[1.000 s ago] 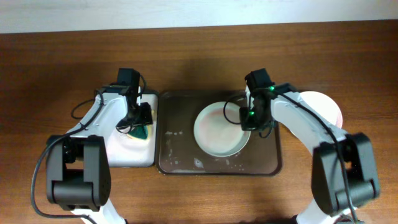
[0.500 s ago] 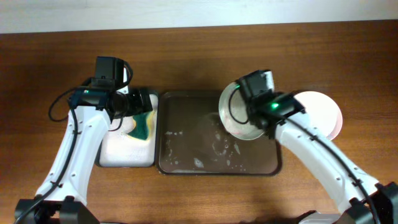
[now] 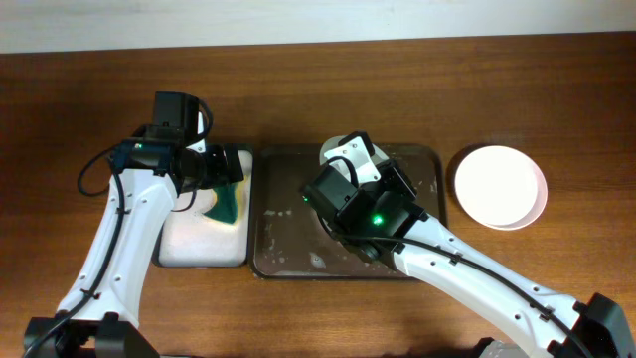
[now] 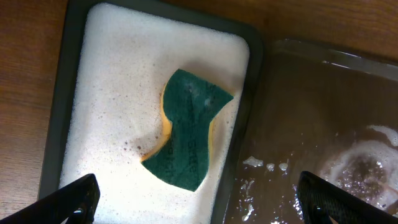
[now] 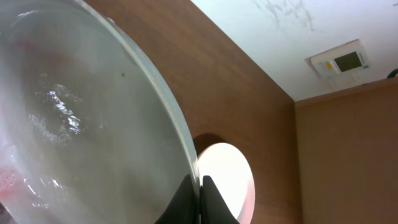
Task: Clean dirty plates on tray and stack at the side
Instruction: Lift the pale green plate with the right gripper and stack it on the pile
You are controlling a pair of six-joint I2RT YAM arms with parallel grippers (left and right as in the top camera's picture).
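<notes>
My right gripper is shut on the rim of a wet white plate, held tilted up on edge above the dark brown tray. The plate has faint red smears at its lower left. In the overhead view my right arm hides most of this plate. A stack of white plates lies on the table right of the tray and also shows in the right wrist view. My left gripper is open and empty above the green sponge. The wet tray floor shows foam.
The sponge lies in the foam of a small black-rimmed tray, which sits against the brown tray's left side. Bare wooden table surrounds the trays, with a pale wall along its far edge.
My right arm has lifted the plate off the brown tray, tipped it on edge and moved up. The left gripper let go of the sponge earlier and now holds still.
</notes>
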